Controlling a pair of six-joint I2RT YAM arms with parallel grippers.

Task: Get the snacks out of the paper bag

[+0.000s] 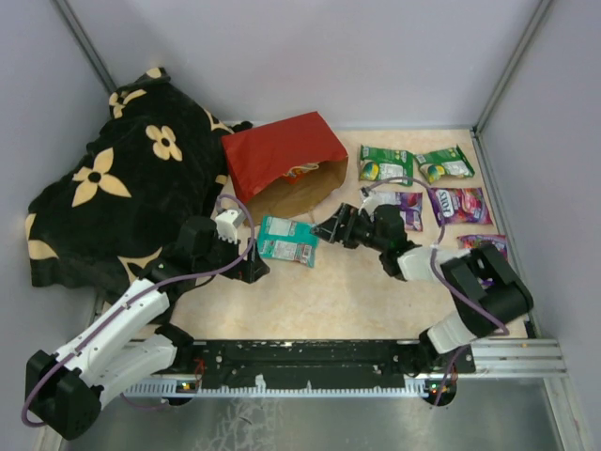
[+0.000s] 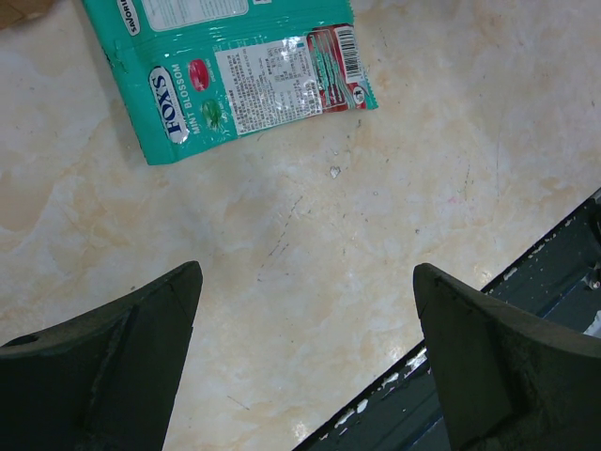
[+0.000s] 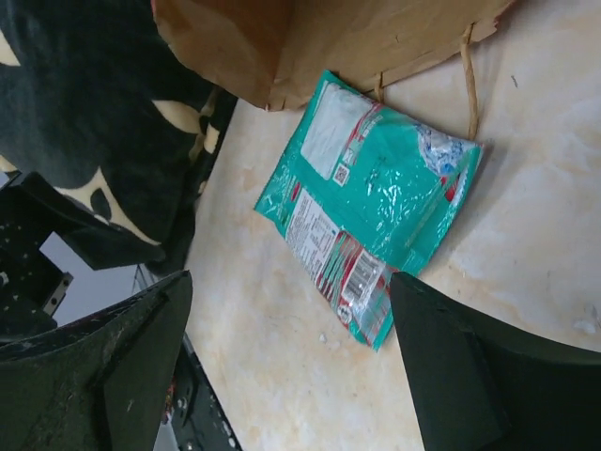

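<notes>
Teal Fox's packet (image 1: 286, 241) lies flat outside the mouth of the red paper bag (image 1: 282, 155), seemingly unpacked; right gripper (image 1: 331, 228) and left gripper (image 1: 252, 266) flank it, jaws apart, empty

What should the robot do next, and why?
Probably close the right gripper on the teal packet and shift it on the table: its jaws are open, the teal packet lies free on the table, and something orange shows in the bag's mouth.

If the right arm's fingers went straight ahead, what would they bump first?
Probably the teal snack packet, lying flat just ahead of the open right gripper; depth is hard to judge.
</notes>
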